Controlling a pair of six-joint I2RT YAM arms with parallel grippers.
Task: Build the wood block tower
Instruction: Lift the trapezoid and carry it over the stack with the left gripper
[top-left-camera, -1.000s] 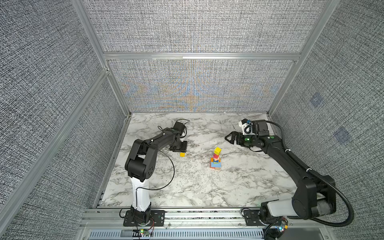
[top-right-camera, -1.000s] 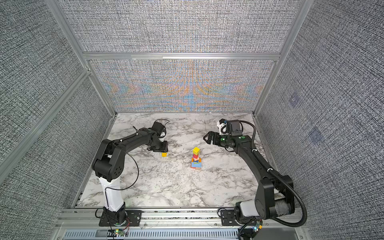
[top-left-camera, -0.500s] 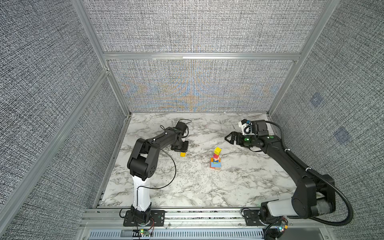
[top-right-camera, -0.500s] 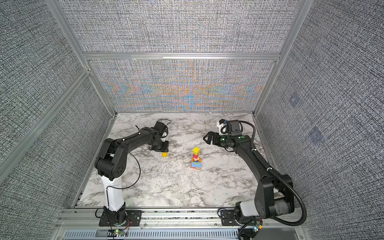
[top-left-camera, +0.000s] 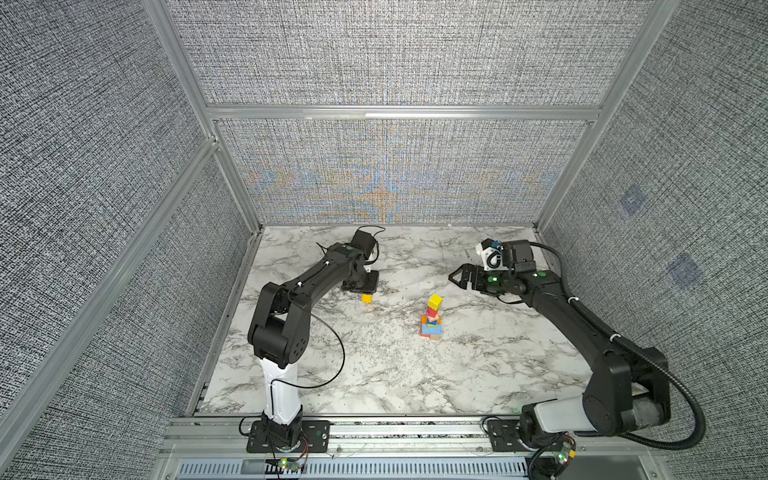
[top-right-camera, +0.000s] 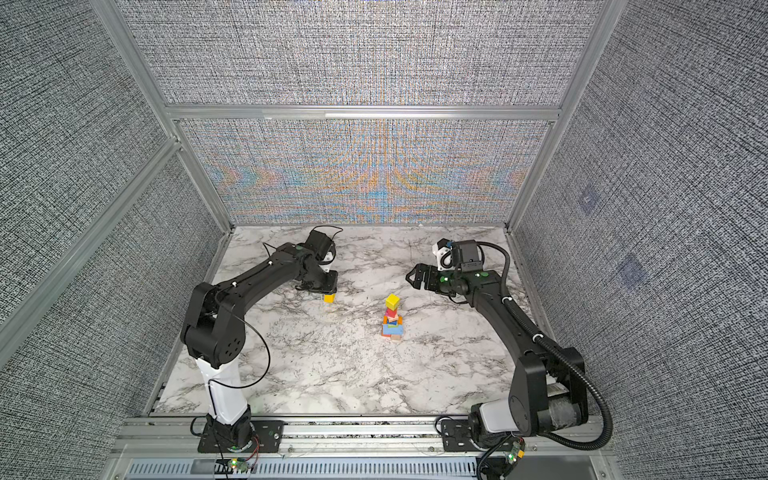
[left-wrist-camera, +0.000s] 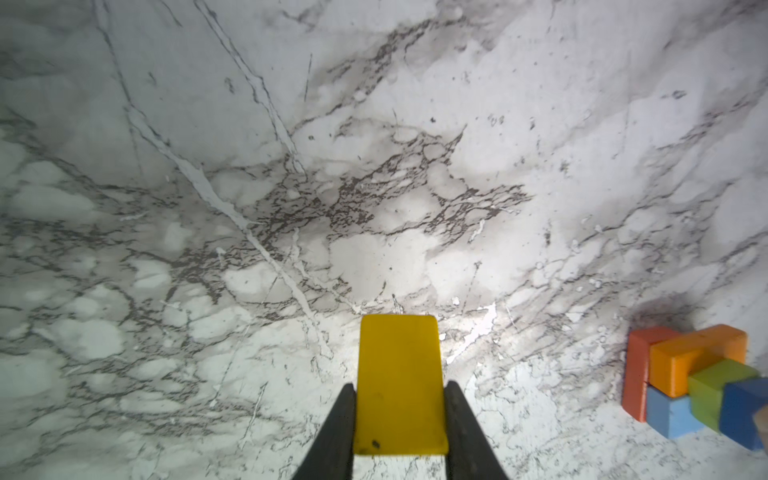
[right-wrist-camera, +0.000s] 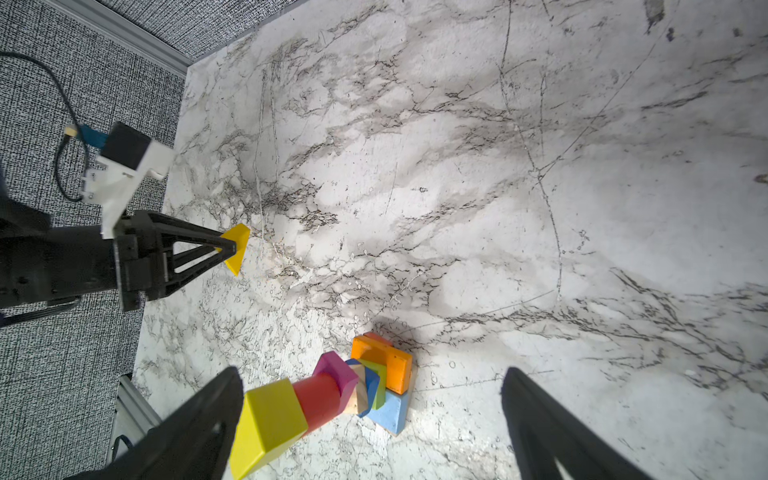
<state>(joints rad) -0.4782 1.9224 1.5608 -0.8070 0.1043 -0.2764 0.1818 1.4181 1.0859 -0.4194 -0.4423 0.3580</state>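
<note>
One piece is off the tower (top-left-camera: 432, 318): a yellow wedge (left-wrist-camera: 398, 365), clamped near the tips of the left pincer (left-wrist-camera: 399, 386). It sits well apart from the tower, on the left arm's side. The frames show that the wedge is clear of the worktop (top-left-camera: 374, 374).

The main risk, as I judge it, is the tower itself. It is narrow, its levels are twisted against one another, and a red cylinder (right-wrist-camera: 318, 401) sits just under the yellow cube (right-wrist-camera: 268, 428) on top. A slight sideways push while placing could roll or tip the upper part. The wedge has sloping faces and is held only at the fingertips, so it could turn in the grip on the way to the tower or land off-centre and slide off. The right pincer (top-left-camera: 457, 279) is a second hazard. It is near the tower's top on the far side, and a small drift toward the tower would clip the yellow cube.

The left arm reaches low and forward, its pincer pointing down at the worktop with the jaws narrow on the wedge. The right arm is stretched out higher. Its pincer is spread wide, holds nothing, and faces the tower.
</note>
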